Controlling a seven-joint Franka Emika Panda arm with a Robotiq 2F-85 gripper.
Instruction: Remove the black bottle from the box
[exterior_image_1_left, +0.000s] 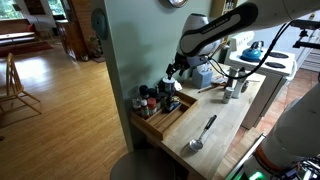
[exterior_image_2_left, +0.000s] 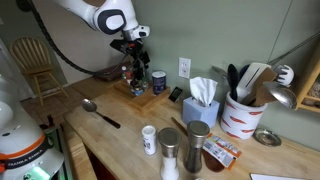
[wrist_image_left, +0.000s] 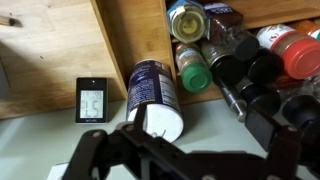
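No legible text: blue can (wrist_image_left: 152, 90) label blurred; small display (wrist_image_left: 91, 100) digits unreadable.

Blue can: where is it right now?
In the wrist view the blue can sits beside the box, with the small digital display to its left and the green-lidded jar to its right.

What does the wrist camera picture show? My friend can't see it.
The dark gripper fills the bottom edge, open, facing a light wooden box crowded with small jars, some red-topped, some dark. Beside the box sit a blue can with a white end and a small black digital display.
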